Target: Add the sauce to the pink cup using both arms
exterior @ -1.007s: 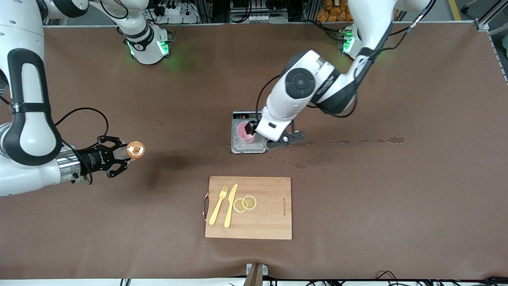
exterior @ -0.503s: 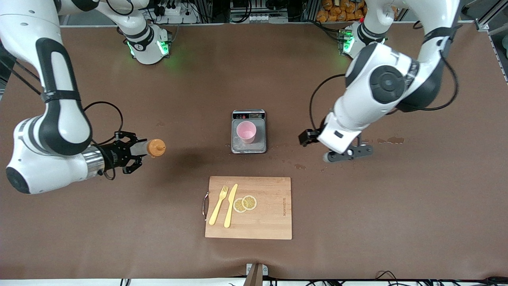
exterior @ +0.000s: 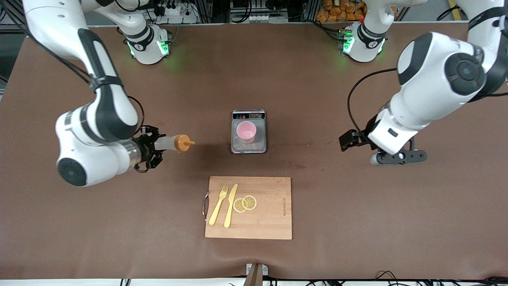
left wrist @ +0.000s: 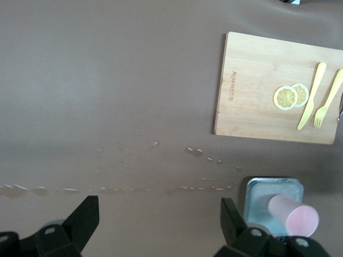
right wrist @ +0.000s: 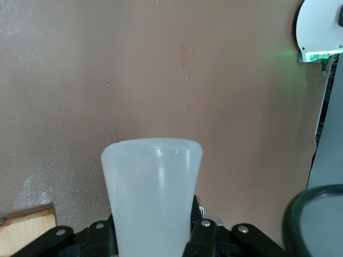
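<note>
1. Right gripper [exterior: 155, 145]: black two-finger unit on the white arm based at the right arm's end of the table. Fingers clamped on the body of the small translucent whitish squeeze bottle with orange cap and thin nozzle [exterior: 174, 143]. The bottle is held roughly level above bare brown table, its nozzle pointing toward the scale; in the right wrist view its pale base [right wrist: 153, 193] fills the space between the fingers.

2. Small pale-pink round tapered plastic cup [exterior: 246, 132]: upright on the plate of the small steel kitchen scale [exterior: 249, 147] at mid-table, well apart from the nozzle tip. Nothing touches it. Contents cannot be told.

3. Left gripper [exterior: 397, 157]: black two-finger unit, fingers wide apart and holding nothing, over bare table toward the left arm's end, well clear of the scale. This arm is moving away from the scale.

4. Light wooden cutting board [exterior: 249, 207]: nearer the front camera than the scale, carrying a yellow plastic fork [exterior: 218, 205], a yellow plastic knife [exterior: 230, 205] and two lemon slices [exterior: 245, 203].

5. Step in hand, as judged: carrying the sauce to the cup; no pour has begun.

6. Next move, as judged: bring the nozzle over the cup's mouth, tip it downward, then squeeze gently so that sauce lands inside without toppling the light cup.
</note>
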You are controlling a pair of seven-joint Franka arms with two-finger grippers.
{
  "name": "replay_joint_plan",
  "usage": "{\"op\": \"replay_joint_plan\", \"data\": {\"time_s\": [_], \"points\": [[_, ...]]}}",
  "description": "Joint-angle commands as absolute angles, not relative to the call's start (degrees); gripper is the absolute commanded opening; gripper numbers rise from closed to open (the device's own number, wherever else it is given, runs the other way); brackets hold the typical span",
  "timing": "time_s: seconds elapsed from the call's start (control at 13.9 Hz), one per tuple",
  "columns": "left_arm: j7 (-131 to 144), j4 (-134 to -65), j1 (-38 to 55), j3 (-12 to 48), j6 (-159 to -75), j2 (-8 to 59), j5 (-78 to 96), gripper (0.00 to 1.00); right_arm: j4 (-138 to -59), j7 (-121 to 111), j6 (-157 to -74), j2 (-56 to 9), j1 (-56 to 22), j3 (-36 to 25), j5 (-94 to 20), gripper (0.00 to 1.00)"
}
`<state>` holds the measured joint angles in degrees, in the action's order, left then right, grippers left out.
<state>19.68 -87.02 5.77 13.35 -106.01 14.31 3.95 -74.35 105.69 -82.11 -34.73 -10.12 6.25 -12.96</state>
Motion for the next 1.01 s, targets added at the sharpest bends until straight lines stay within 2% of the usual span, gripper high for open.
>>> {"op": "replay_joint_plan", "data": {"time_s": [0.0, 0.14, 0.43, 0.93], "points": [[11.0, -90.6, 1.9, 13.1, -103.8, 8.9, 3.0, 1.00, -74.2, 111.0, -81.4, -33.9, -13.9, 5.8, -8.9, 0.29], [5.4, -91.8, 2.8, 9.0, -100.7, 5.5, 3.0, 1.00, -74.4, 114.2, -81.4, -34.2, -16.2, 5.8, -6.2, 0.29], [1.0, -92.2, 6.3, 5.9, -93.5, 0.9, -4.1, 1.00, -74.4, 120.0, -81.3, -35.0, -20.4, 5.8, -2.5, 0.29], [-5.1, -90.9, 6.9, 3.7, -88.2, -1.7, -3.7, 1.00, -74.6, 126.0, -80.8, -36.7, -24.6, 5.7, 2.7, 0.29]]}}
